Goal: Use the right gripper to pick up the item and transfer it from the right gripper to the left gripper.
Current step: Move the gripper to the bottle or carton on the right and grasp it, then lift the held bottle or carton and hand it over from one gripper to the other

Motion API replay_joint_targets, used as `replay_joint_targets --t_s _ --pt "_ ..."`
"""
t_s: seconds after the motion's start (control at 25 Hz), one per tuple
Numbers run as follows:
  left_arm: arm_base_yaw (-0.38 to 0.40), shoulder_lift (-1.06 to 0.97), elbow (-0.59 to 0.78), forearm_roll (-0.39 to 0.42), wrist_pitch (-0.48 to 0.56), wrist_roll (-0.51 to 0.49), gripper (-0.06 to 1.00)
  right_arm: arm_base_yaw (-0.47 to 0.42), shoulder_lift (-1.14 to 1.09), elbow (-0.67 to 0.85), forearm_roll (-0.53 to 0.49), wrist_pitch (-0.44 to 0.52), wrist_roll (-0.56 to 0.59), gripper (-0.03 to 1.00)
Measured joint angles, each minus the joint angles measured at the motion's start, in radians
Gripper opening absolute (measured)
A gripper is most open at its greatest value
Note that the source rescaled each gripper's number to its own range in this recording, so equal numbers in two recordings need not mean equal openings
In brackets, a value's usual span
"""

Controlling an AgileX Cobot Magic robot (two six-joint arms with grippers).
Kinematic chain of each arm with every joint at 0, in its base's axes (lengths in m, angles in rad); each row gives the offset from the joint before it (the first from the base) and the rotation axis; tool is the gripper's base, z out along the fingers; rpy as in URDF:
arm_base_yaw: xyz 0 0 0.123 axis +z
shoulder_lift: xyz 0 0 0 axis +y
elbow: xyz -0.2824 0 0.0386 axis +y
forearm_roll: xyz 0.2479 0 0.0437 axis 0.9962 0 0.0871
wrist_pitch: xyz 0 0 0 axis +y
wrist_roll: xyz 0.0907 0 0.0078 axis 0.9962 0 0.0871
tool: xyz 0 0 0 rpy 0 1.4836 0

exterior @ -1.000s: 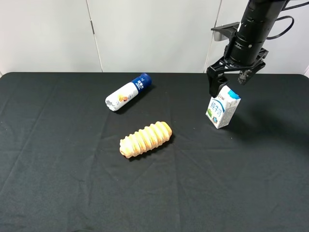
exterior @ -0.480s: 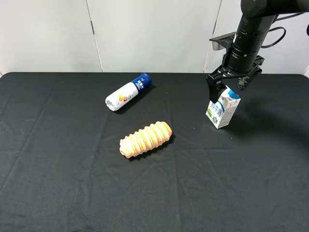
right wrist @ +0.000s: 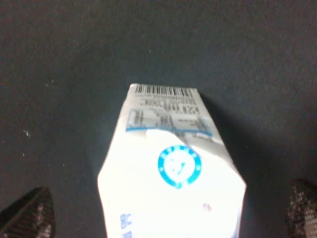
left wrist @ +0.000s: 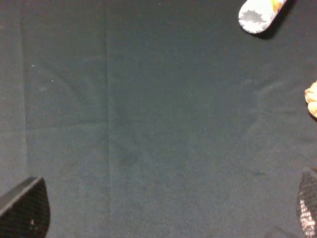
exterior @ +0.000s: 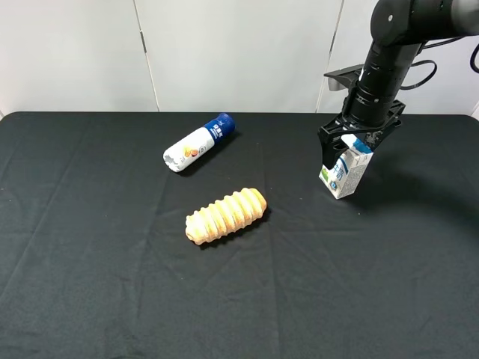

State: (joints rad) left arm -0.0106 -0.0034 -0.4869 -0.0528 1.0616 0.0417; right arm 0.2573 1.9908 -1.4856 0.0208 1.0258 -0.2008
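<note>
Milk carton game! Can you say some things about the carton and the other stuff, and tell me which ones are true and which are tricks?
1. The milk carton stands on the black table. True.
2. The right gripper holds the carton up in the air. False: the carton rests on the table, with the open fingers on either side of its top.
3. The white bottle with the blue cap is standing up. False: it lies on its side.
4. The bread roll lies nearer the front of the table than the bottle. True.
5. The left gripper holds the bread roll. False: it is open over bare cloth and holds nothing.
</note>
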Motion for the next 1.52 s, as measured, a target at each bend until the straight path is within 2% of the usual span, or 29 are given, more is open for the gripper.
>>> replay_joint_targets --t_s 0.72,0.76,0.8,0.84,0.88,0.92,0.96,1.28,1.52 --pt "0.000 0.000 0.000 0.000 0.000 0.000 1.00 0.000 0.029 0.000 0.011 -0.027 -0.003 0.99" --pt "0.000 0.000 0.000 0.000 0.000 0.000 1.00 0.000 0.029 0.000 0.011 -0.027 -0.003 0.90" --pt "0.000 0.000 0.000 0.000 0.000 0.000 1.00 0.000 0.029 0.000 0.011 -0.027 -0.003 0.73" --pt "0.000 0.000 0.000 0.000 0.000 0.000 1.00 0.000 0.029 0.000 0.011 -0.027 -0.005 0.51" --pt "0.000 0.000 0.000 0.000 0.000 0.000 1.00 0.000 0.029 0.000 0.011 -0.026 -0.011 0.18" --pt "0.000 0.000 0.000 0.000 0.000 0.000 1.00 0.000 0.029 0.000 0.011 -0.026 -0.020 0.00" --pt "0.000 0.000 0.000 0.000 0.000 0.000 1.00 0.000 0.029 0.000 0.011 -0.025 -0.026 0.06" --pt "0.000 0.000 0.000 0.000 0.000 0.000 1.00 0.000 0.029 -0.004 0.007 -0.016 -0.029 0.03" --pt "0.000 0.000 0.000 0.000 0.000 0.000 1.00 0.000 0.004 -0.080 0.003 0.082 -0.025 0.03"
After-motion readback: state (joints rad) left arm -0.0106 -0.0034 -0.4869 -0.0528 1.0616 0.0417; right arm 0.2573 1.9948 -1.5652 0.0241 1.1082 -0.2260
